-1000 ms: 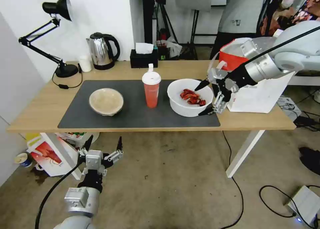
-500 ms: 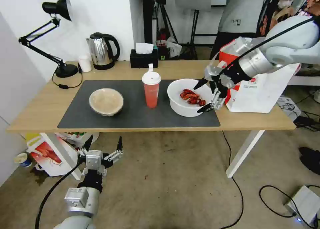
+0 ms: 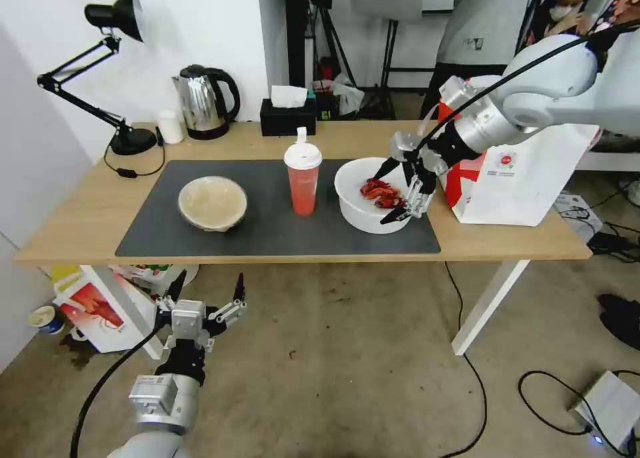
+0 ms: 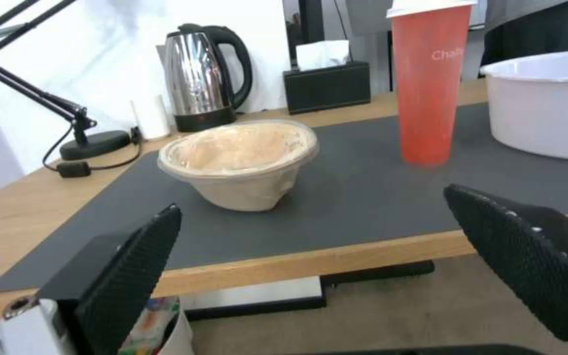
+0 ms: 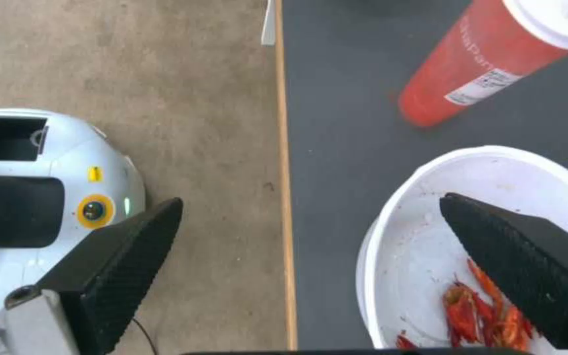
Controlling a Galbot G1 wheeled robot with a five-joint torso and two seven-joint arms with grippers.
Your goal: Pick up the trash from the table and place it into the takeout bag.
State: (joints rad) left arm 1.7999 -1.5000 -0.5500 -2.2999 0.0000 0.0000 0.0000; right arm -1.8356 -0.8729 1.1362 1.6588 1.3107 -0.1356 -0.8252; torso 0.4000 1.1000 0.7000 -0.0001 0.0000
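Note:
On the dark mat (image 3: 267,235) of the table (image 3: 80,228) stand a beige bowl (image 3: 212,203), a red cup (image 3: 303,186) with a white lid, and a white bowl (image 3: 357,213) holding red crayfish scraps (image 3: 381,193). My right gripper (image 3: 383,198) is open at the white bowl; one finger hangs over its inside, the other sits outside its near wall (image 5: 429,236). The takeout bag (image 3: 527,185) stands at the table's right end, behind the right arm. My left gripper (image 3: 209,285) is open and low, in front of the table, facing the beige bowl (image 4: 241,158).
A black desk lamp (image 3: 113,18), a steel kettle (image 3: 203,101) and a black tissue box (image 3: 288,116) line the table's back edge. A smaller red-and-white bag (image 3: 93,308) sits on the floor under the left end. Cables (image 3: 533,391) lie on the floor at right.
My right gripper has shifted slightly left at the white bowl, staying open. The left arm has not moved.

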